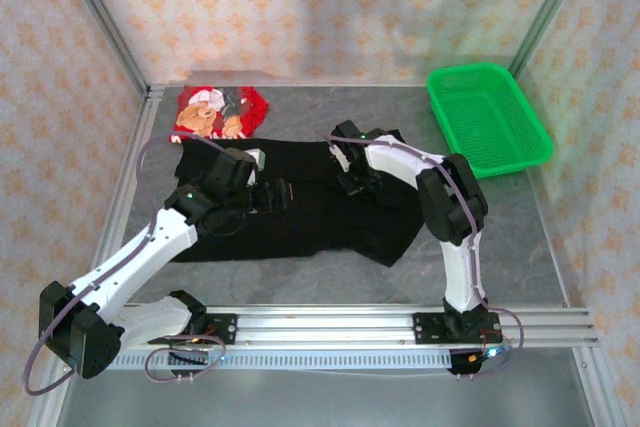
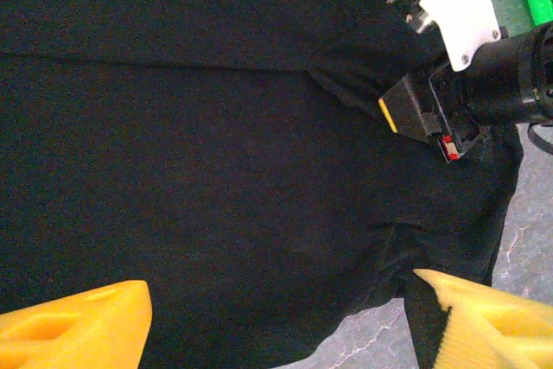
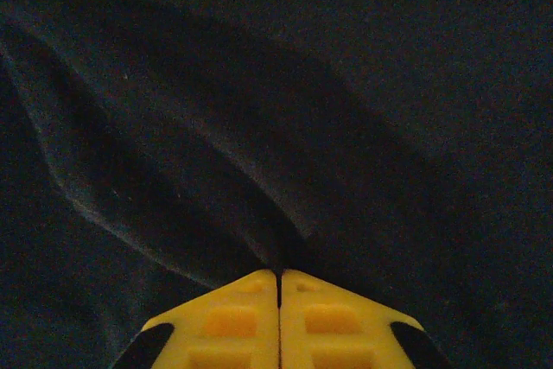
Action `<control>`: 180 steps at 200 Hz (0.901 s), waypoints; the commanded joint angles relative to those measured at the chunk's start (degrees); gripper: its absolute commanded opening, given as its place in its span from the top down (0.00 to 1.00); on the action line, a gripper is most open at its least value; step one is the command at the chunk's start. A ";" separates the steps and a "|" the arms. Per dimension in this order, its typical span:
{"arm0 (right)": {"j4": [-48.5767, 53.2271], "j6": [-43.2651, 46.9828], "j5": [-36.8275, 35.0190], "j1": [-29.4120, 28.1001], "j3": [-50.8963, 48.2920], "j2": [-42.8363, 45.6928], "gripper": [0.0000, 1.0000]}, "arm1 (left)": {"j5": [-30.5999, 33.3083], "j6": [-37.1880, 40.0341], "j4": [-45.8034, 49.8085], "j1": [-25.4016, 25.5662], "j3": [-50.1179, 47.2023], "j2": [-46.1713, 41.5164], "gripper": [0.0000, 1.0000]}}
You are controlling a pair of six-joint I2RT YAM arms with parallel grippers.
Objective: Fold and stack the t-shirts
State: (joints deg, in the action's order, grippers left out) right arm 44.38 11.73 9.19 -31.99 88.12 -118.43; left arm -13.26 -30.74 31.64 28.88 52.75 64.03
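Note:
The black t-shirt lies spread across the middle of the table and fills both wrist views. My right gripper is over its upper middle, shut on a raised fold of the black t-shirt, which runs up into the closed gripper. The left wrist view shows that right gripper pulling the cloth into creases. My left gripper hovers open over the shirt's left half, and nothing sits between the wide-apart yellow fingers of this gripper. The red t-shirt with its cartoon print lies crumpled at the back left, touching the black one's far edge.
A green mesh basket stands at the back right, apart from the shirts. Bare grey table shows past the black shirt's edge. Patterned walls close in the back and sides. The arms' rail runs along the near edge.

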 commanded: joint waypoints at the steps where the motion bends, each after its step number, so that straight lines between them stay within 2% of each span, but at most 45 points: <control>1: 2.18 1.18 -0.05 0.08 2.31 0.75 0.94 | 0.15 1.47 -0.85 0.89 -0.15 1.28 0.22; 57: 3.44 1.61 2.07 1.29 3.58 0.36 1.00 | -1.24 0.81 -3.65 1.88 -0.57 4.57 0.23; 122: 4.16 0.84 6.37 4.72 7.37 -0.74 1.00 | -3.49 0.86 -6.12 3.27 1.38 10.71 0.23; 180: 7.59 1.19 8.90 7.94 14.07 -5.62 1.00 | -5.79 0.42 -9.11 3.73 4.16 16.93 0.24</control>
State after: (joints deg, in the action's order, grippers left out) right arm 48.62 12.69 17.10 -24.93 99.53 -121.58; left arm -17.72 -30.35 25.10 32.27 53.63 79.11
